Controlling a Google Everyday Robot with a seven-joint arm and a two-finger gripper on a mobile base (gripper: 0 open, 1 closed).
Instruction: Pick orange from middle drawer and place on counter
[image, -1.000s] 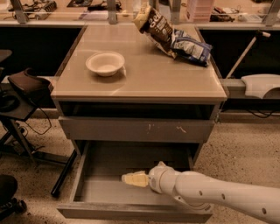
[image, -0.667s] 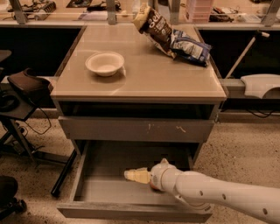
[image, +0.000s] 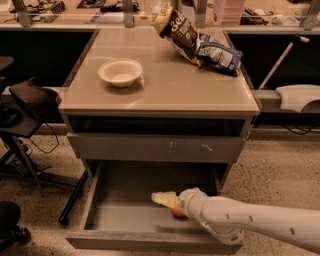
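Reaching from the lower right of frame into the open middle drawer (image: 120, 220) with the gripper (image: 162, 199), low centre, just over the drawer floor. Sits a little further right and up-frame than a second ago, exposing the orange (image: 177, 212) just below-right of it, inside the drawer and tucked against the wrist. Is open, not clenched on the fruit; reads as a grasp being lined up, pick not yet done. Leaves free floor left of the orange. Needs care on lift-out with the drawer's front lip below and the scratched drawer front (image: 155, 148) overhanging above. Offers bare counter (image: 165, 95) in front of the white bowl (image: 120, 71) and snack bags (image: 200, 42) for placing.
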